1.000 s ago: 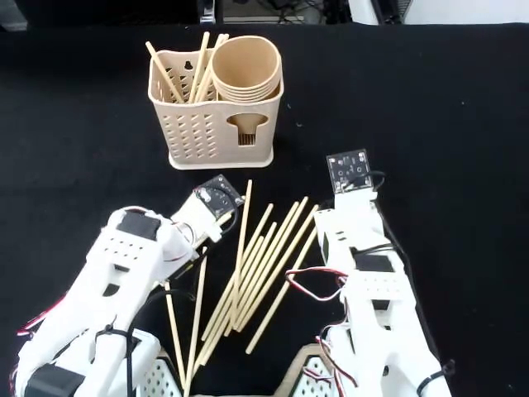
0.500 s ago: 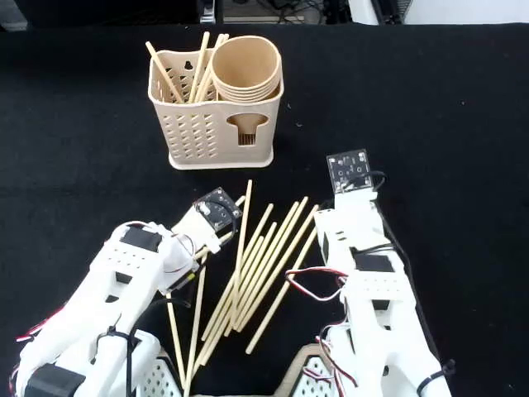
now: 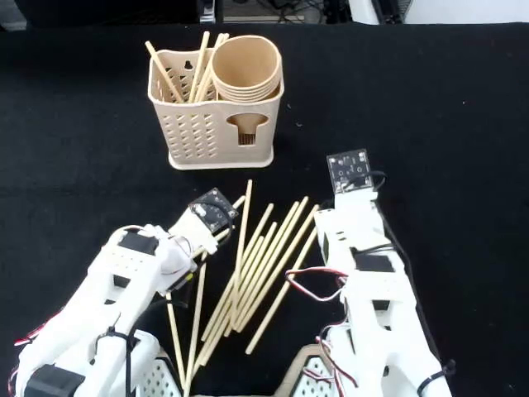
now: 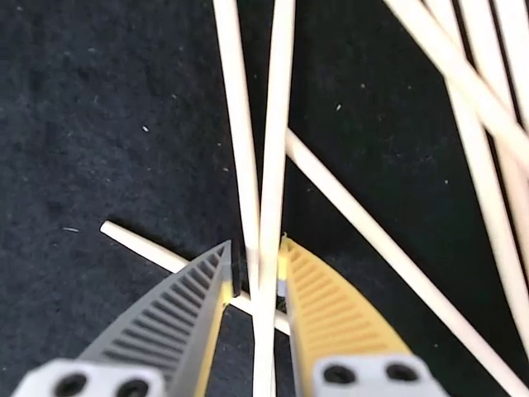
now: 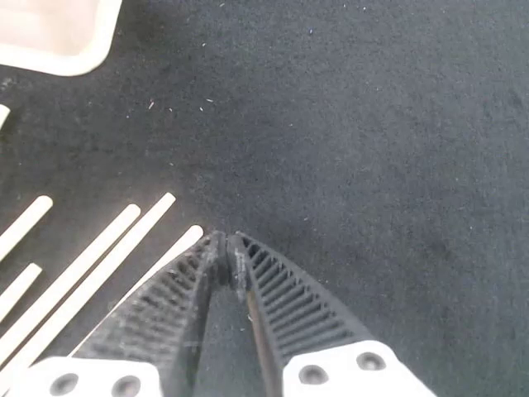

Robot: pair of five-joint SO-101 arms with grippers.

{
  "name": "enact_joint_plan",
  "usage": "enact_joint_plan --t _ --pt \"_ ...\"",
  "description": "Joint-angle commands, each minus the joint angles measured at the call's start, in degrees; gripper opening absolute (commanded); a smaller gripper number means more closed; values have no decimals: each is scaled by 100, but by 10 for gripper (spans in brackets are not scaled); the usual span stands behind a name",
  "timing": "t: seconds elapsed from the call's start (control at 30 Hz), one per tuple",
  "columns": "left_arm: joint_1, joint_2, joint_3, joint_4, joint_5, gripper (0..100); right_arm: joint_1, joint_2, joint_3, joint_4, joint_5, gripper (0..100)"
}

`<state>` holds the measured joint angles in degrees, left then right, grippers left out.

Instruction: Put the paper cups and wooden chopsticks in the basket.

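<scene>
the basket [image 3: 192, 136] toward the far edge of the desk [image 3: 430, 107] already holds the stacked paper cups [image 3: 246, 66] and a few wooden chopsticks [image 3: 201, 58], while many loose chopsticks [image 3: 264, 265] lie by the near edge, the left gripper [image 4: 258, 273] pinched partly closed on two sticks [image 4: 274, 149] and the right gripper [image 5: 225, 256] closed, empty.

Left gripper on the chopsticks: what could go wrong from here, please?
The left gripper pinches two chopsticks that cross between its jaws; one might slip or swing when lifted. A third chopstick lies crosswise under the jaws and could be dragged along. The basket already holds leaning sticks, which may block the new ones.
</scene>
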<state>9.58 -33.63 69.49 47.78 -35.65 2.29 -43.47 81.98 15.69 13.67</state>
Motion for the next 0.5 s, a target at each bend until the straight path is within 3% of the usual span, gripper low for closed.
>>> enact_joint_plan --t 0.0,0.13,0.47 --pt "-84 -18 13 -70 9 106 -62 -119 -13 -88 0 25" --pt "-57 -18 4 26 9 23 -62 -119 -13 -88 0 25" --pt "-48 -88 -233 519 44 30 -62 -119 -13 -88 0 25"
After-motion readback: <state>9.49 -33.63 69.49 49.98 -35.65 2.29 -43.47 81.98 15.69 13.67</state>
